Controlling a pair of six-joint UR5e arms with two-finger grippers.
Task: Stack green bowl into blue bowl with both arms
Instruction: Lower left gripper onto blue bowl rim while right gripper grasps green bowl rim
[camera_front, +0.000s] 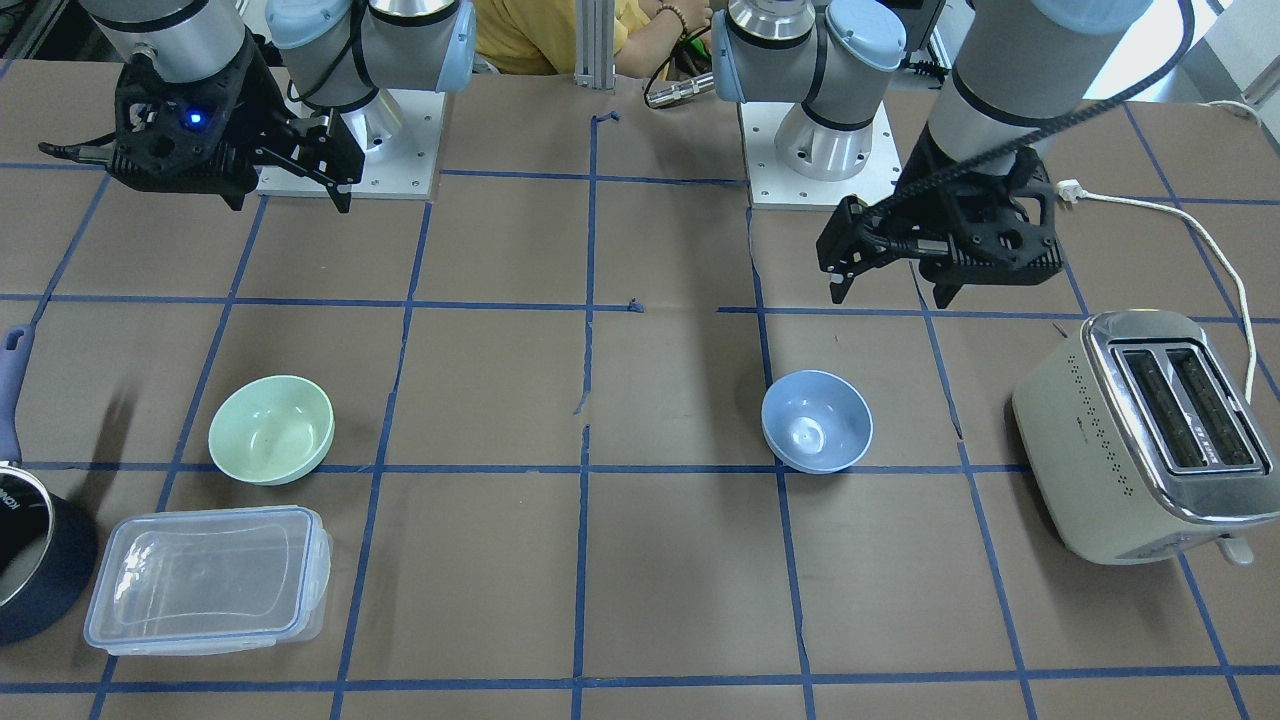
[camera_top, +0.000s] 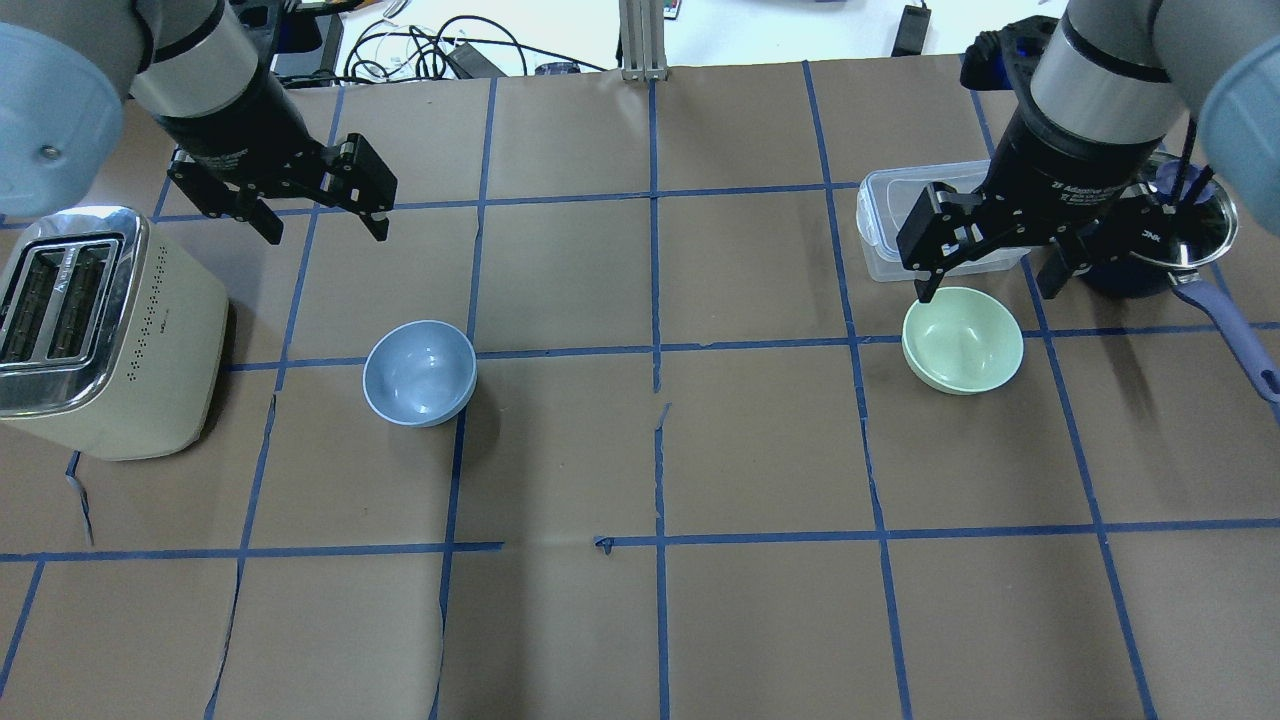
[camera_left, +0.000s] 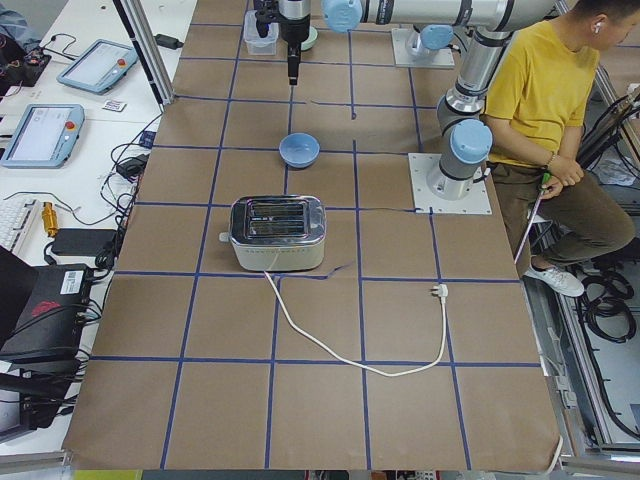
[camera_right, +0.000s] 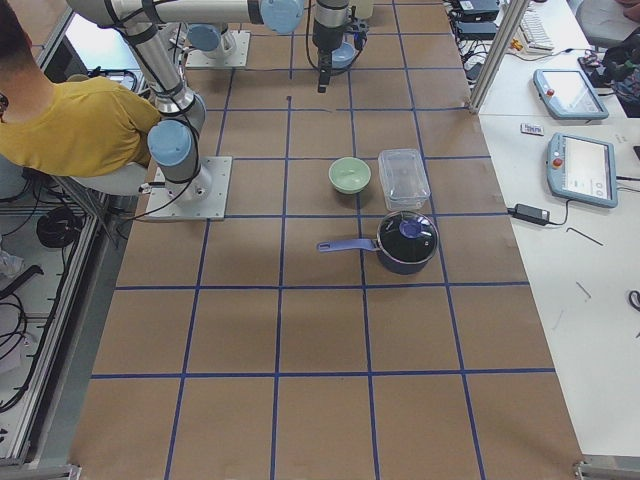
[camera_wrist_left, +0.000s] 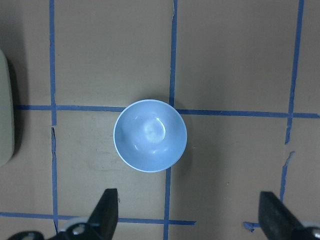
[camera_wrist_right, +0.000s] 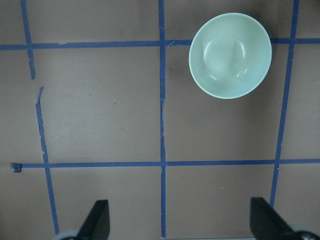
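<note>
The pale green bowl (camera_front: 270, 428) stands upright on the table on my right side; it also shows in the overhead view (camera_top: 962, 340) and the right wrist view (camera_wrist_right: 230, 55). The light blue bowl (camera_front: 817, 420) stands upright on my left side, seen too from overhead (camera_top: 419, 372) and in the left wrist view (camera_wrist_left: 150, 135). My left gripper (camera_top: 326, 232) hangs open and empty above the table, beyond the blue bowl. My right gripper (camera_top: 985, 292) hangs open and empty high above the green bowl's far edge. The bowls are far apart.
A cream toaster (camera_top: 100, 330) with a loose white cord stands at the left end. A clear lidded container (camera_top: 900, 210) and a dark blue saucepan (camera_top: 1170, 240) sit beyond the green bowl. A person in yellow (camera_left: 545, 90) sits behind the robot.
</note>
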